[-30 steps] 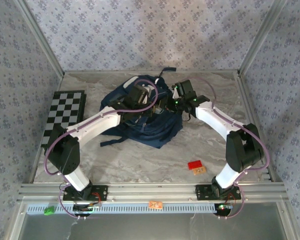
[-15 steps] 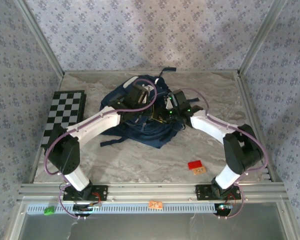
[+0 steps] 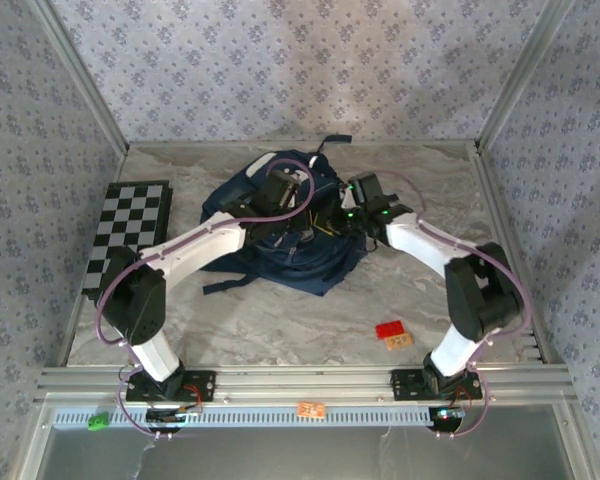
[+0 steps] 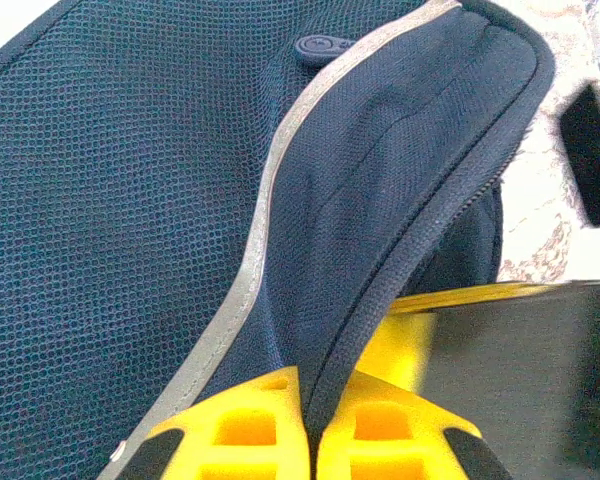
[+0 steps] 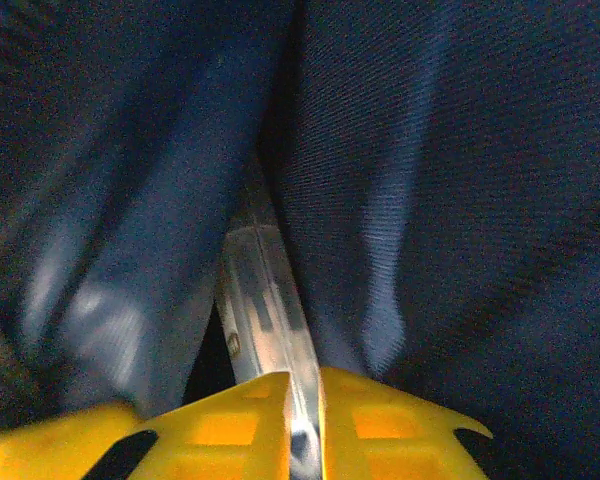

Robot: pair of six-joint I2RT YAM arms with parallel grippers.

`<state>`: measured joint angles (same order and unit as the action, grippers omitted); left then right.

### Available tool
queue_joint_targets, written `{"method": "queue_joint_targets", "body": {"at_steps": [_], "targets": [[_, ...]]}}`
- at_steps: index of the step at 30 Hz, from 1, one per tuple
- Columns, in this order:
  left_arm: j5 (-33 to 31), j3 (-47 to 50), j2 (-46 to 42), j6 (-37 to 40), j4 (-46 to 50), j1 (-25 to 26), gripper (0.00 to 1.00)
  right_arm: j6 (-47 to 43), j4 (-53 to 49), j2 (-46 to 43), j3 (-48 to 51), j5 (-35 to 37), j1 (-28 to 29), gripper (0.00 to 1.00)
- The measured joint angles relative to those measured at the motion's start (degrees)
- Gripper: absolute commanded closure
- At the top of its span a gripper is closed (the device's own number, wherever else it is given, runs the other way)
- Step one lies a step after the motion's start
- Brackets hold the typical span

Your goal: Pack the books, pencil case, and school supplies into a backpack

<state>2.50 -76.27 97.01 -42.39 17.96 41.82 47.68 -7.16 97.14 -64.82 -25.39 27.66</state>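
Here, school supplies [image 5: 260, 290] in right pincer [image 5: 303, 400]

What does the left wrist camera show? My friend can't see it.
The left gripper is shut, its yellow fingers pinching the zipper edge of the navy backpack. A grey stripe runs along the mesh fabric. A dark flat thing with a yellow edge, maybe a book, sits beside the fingers at lower right.
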Motion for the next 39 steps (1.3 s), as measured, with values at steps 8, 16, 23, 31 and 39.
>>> {"method": "queue_joint_targets", "body": {"at_steps": [8, 16, 23, 31, 39], "targets": [[4.6, 0.1, 0.8, -5.2, -3.0, -0.3, 0.51, -0.6, -2.0, -5.3, 4.4, 1.4, -1.6, 0.67], [7.2, 18.2, -15.6, -13.3, -7.0, -6.1, 0.37, -6.0, -11.6, -21.5, 9.7, 15.0, 7.0, 0.57], [8.7, 27.6, -14.3, -24.9, -14.6, -10.7, 0.38, -6.3, -17.5, -13.0, 4.5, 28.6, 21.8, 0.46], [7.3, 29.5, -10.5, -32.9, -21.4, -10.2, 0.68, -5.6, -21.2, -0.1, -6.4, 35.8, 24.0, 0.53], [3.0, 29.5, -9.7, -33.4, -20.8, -10.2, 0.85, -5.5, -28.6, 6.3, -14.1, 41.3, 25.5, 0.55]]}}
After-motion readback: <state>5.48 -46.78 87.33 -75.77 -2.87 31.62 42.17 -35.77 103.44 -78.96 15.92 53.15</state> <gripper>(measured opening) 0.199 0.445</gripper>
